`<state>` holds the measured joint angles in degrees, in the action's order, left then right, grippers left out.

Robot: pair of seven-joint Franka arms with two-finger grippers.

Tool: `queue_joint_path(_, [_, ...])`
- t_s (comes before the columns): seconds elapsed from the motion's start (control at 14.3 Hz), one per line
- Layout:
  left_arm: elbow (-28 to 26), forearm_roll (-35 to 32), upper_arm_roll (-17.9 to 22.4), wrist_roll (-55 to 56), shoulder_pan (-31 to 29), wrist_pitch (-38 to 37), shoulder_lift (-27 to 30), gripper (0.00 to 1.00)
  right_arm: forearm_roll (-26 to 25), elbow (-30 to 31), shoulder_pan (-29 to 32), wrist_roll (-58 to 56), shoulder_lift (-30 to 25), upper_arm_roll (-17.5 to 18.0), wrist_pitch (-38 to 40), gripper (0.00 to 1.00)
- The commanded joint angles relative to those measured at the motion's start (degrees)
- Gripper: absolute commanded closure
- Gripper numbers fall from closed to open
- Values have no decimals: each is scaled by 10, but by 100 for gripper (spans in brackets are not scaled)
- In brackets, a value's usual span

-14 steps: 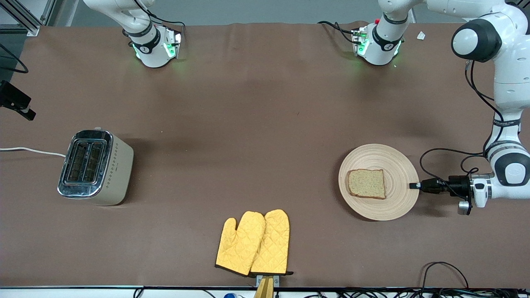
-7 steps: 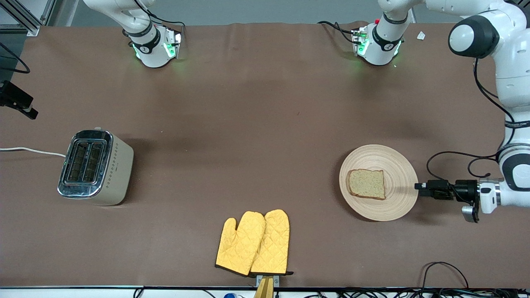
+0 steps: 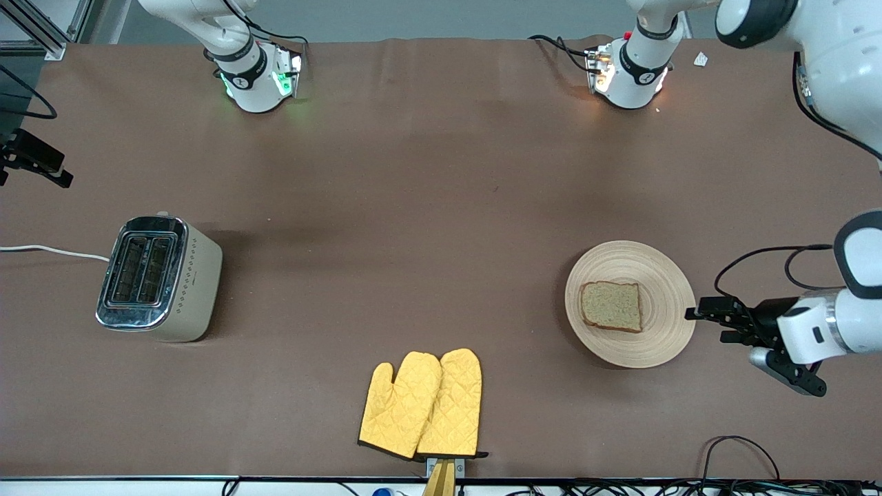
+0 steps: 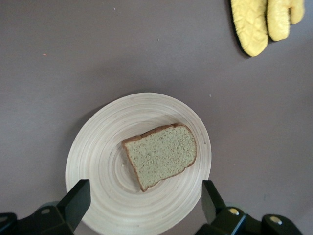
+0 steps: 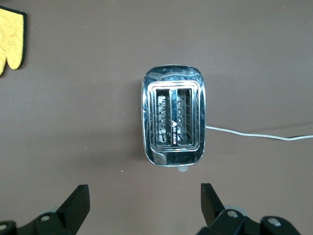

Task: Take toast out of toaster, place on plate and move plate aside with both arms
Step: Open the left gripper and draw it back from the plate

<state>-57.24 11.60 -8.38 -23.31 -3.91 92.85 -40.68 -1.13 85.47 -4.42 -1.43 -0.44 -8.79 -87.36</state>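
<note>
Toast (image 3: 610, 306): one slice of speckled brown bread lying flat on the plate, a little off the plate's middle, toward the right arm's end of the desk.
Plate (image 3: 661, 275): round, pale wood with ring grooves, resting on the brown desk (image 3: 427, 207) toward the left arm's end.
Left hand (image 3: 704, 318): up in the air, just beside the plate's rim on the side toward the left arm's end; fingers (image 4: 76, 200) spread wide, with the plate and toast showing between them in the left wrist view; holding nothing.
Right hand (image 5: 142, 205): up in the air over the toaster, fingers spread wide, holding nothing; barely seen at the front view's edge.
Toaster (image 3: 160, 278): silver and cream, two slots with no bread in them, standing toward the right arm's end, a white cord (image 3: 48, 251) running off the desk edge.
Oven mitts (image 3: 422, 405): two yellow quilted mitts lying side by side, touching, nearer the front camera than the plate and the toaster.
</note>
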Motion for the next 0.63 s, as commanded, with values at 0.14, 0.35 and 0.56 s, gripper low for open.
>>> queue_joint_path(0.14, [-10, -118, 8, 63, 80, -44, 101, 0, -21, 16, 4, 13, -11, 3, 3, 0])
queue_joint_path(0.35, [-15, -141, 9, 122, 94, -77, 173, 0, -36, 37, 12, 9, -12, 0, 10, 0])
queue_joint_path(0.56, [-40, -136, 3, 220, 86, -114, 224, 0, -38, 46, 29, 4, -11, -1, 4, 0])
